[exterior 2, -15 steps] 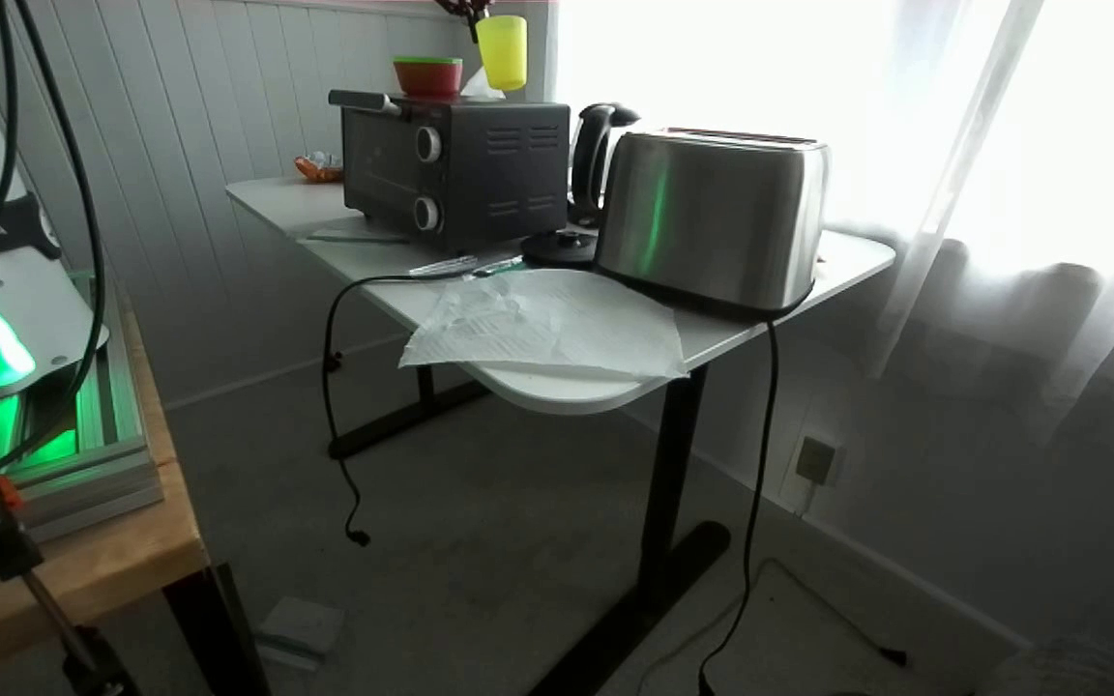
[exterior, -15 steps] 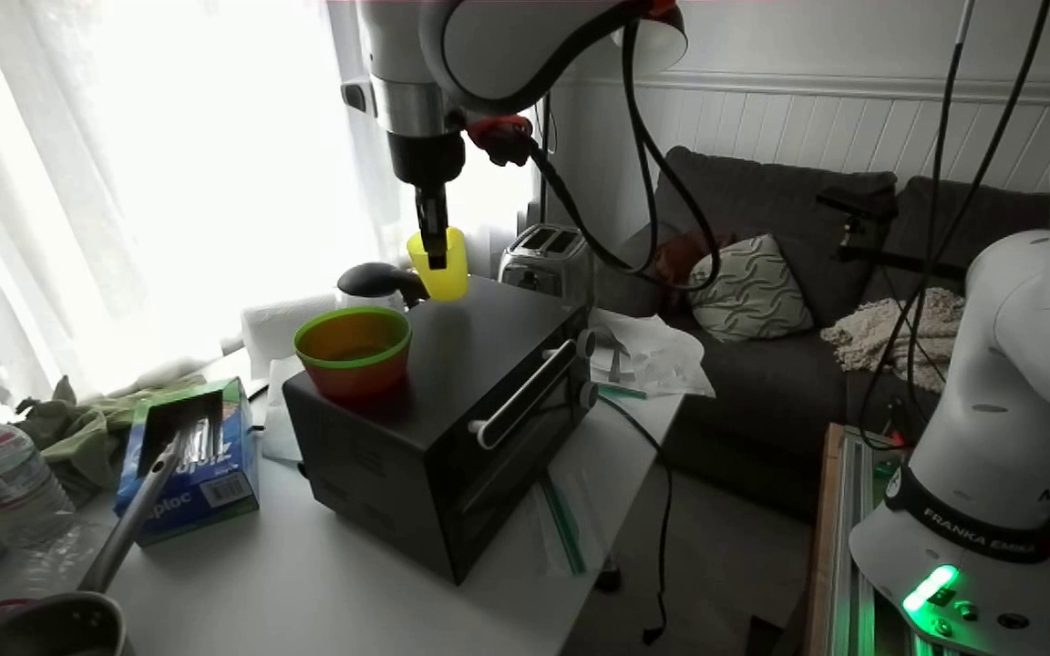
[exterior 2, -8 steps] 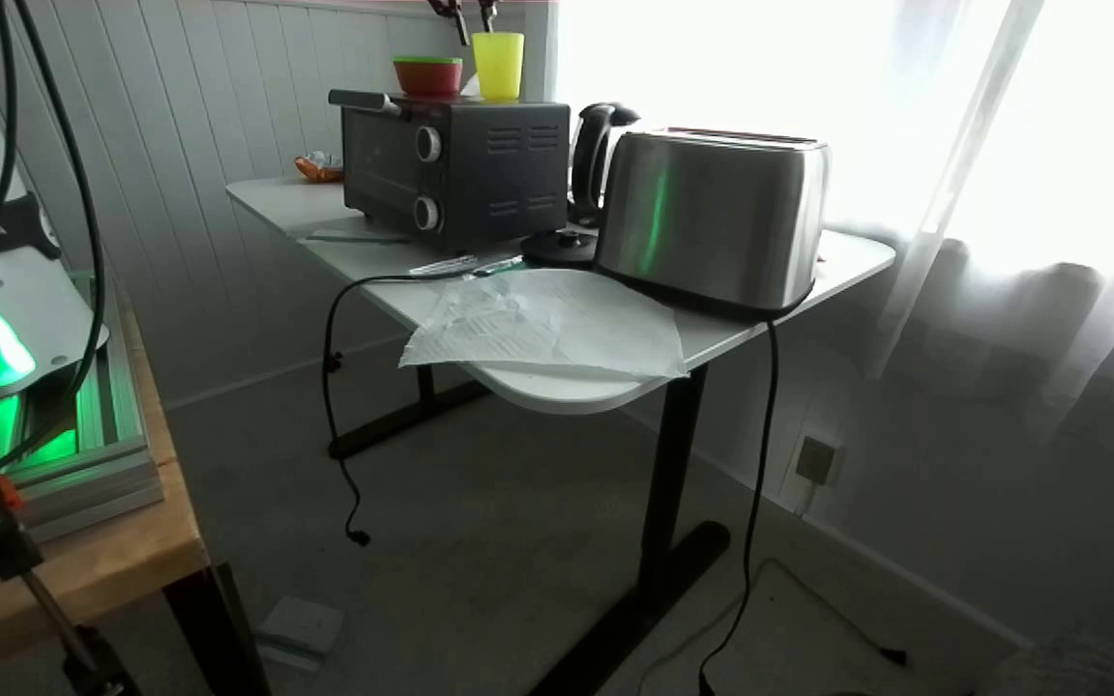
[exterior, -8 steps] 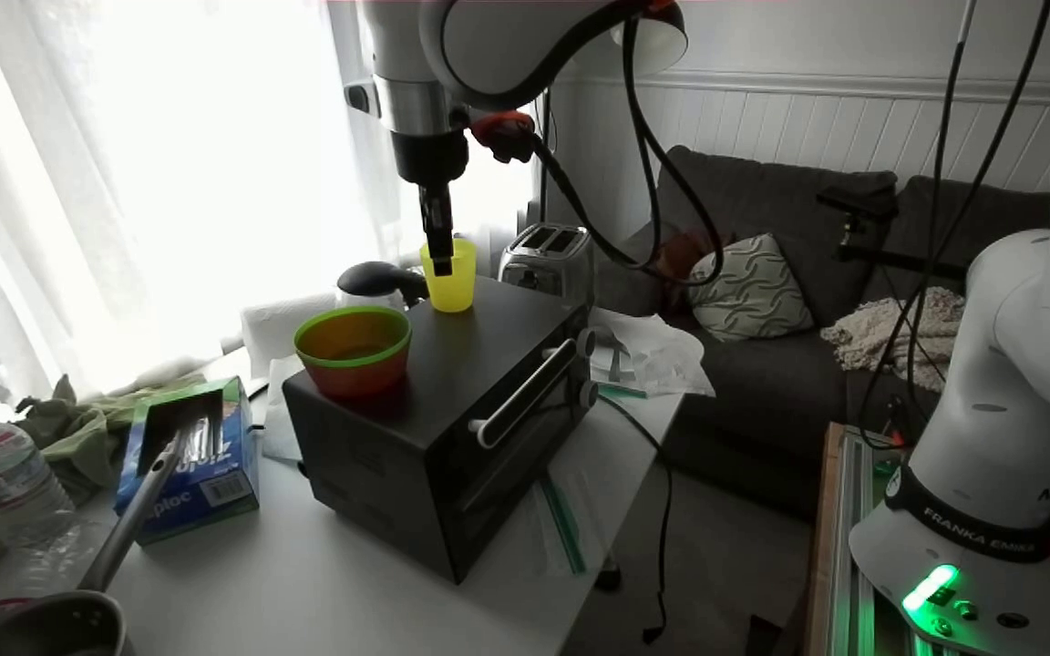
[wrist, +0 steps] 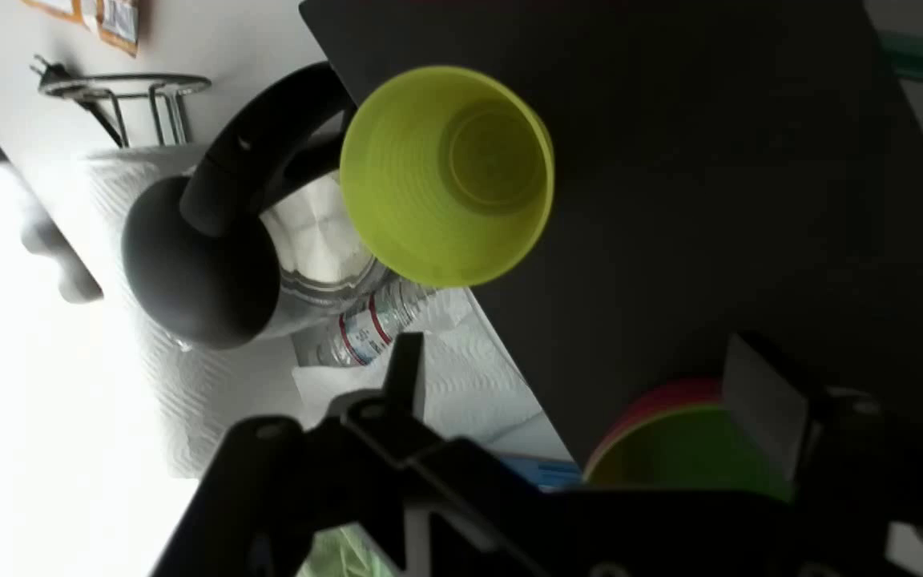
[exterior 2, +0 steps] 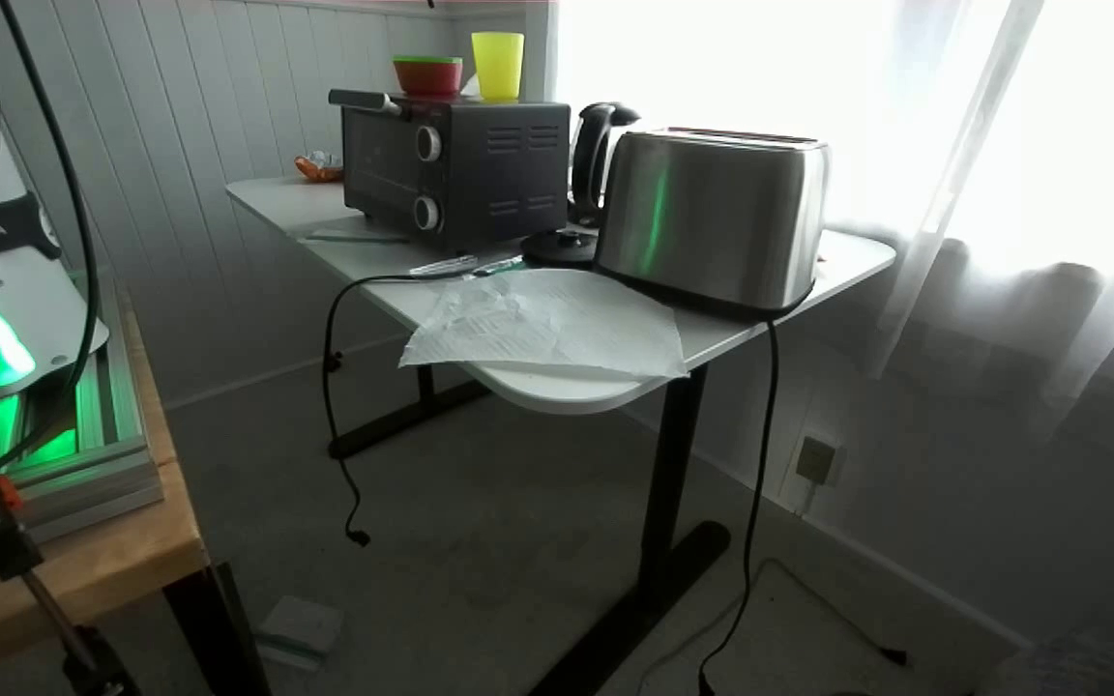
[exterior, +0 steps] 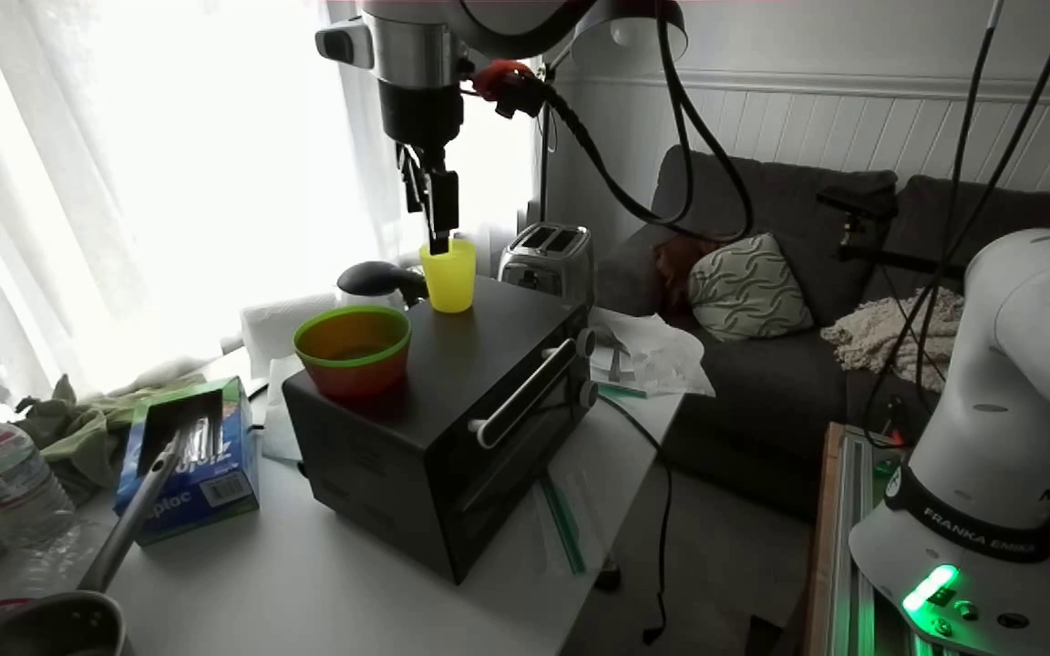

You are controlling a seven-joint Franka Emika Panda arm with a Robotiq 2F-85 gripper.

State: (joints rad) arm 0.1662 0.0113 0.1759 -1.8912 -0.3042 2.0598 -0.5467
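Two fingers (wrist: 766, 409) now stand wide apart and higher, no longer gripping the yellow cup (exterior 2: 497, 66), which sits upright on the oven (exterior: 507, 319), seemingly placed.

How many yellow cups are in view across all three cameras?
1: the yellow cup, upright on top of the black oven near its edge beside the kettle. Another could be hidden from all three views.

The toaster oven (exterior: 434, 401) stands on the bench (exterior: 324, 583). On its top, the cup (exterior: 450, 284) is near the rear edge towards the knobs (exterior: 588, 394), the bowl (exterior: 356, 375) at the opposite end. Behind the oven is the kettle (wrist: 197, 260); past the knobs' end, the toaster (exterior 2: 712, 220); before the door (exterior: 511, 465), a bag (exterior: 564, 526); off the bowl end, well apart, the pan (exterior: 51, 617).
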